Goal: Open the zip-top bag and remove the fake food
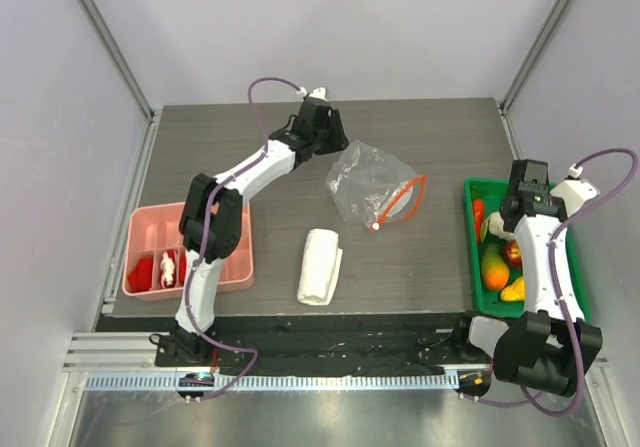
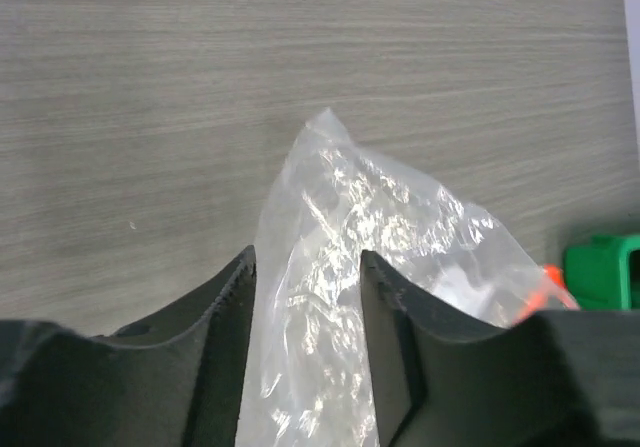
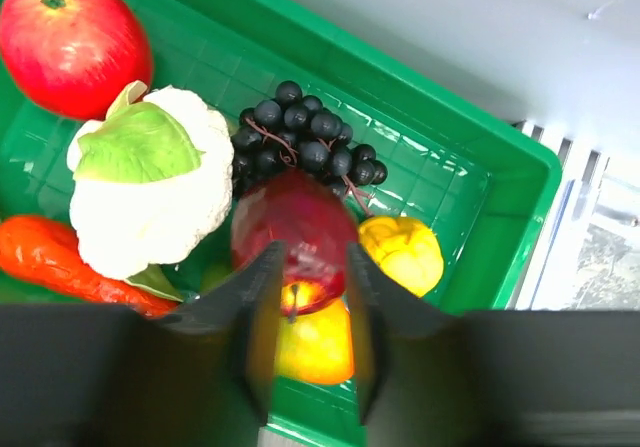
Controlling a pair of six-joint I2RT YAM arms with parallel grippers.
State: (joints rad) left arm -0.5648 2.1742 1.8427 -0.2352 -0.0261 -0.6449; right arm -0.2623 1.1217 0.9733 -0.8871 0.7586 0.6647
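Note:
The zip-top bag (image 1: 368, 180) lies crumpled on the table's middle right, its orange-red zip strip (image 1: 407, 200) open in a loop and its white slider (image 1: 375, 227) at the near end. No food shows inside it. My left gripper (image 1: 333, 135) is open at the bag's far-left corner. In the left wrist view the clear plastic (image 2: 330, 227) runs between my left gripper's (image 2: 305, 262) spread fingers. The fake food (image 1: 495, 265) lies in a green bin (image 1: 468, 207). My right gripper (image 1: 508, 222) hangs open over it, above a dark red fruit (image 3: 290, 222).
The bin (image 3: 470, 167) also holds a red apple (image 3: 75, 42), a cauliflower (image 3: 150, 187), grapes (image 3: 300, 137), a carrot (image 3: 50, 257) and a yellow pepper (image 3: 400, 252). A folded white cloth (image 1: 320, 265) lies near the front. A pink compartment tray (image 1: 160, 229) sits at the left.

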